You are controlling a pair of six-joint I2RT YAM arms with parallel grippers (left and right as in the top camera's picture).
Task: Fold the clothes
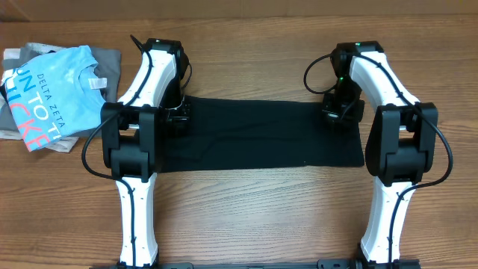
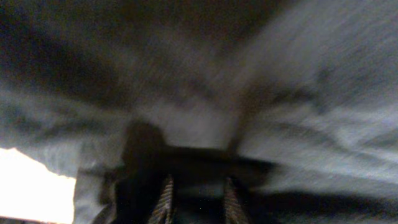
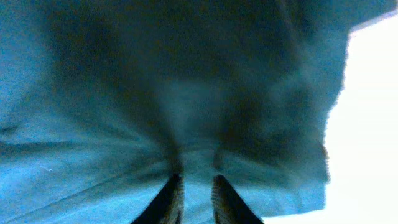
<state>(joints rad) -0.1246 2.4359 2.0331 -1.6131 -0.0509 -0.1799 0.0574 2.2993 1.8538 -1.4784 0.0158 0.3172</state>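
Left end effector (image 1: pixel 178 112) and right end effector (image 1: pixel 340 110) are sitting on the plain black soft-fabric T-shirt (image 1: pixel 261 138) near the middle of the surface, probably setting a fold; grip indeterminable.

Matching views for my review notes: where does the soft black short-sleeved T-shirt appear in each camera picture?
Overhead: the soft black short-sleeved T-shirt lies flat at centre.
Left wrist: the shirt fills nearly the whole frame.
Right wrist: the shirt fills most of the frame.
Shared landmark: the shirt's edge.
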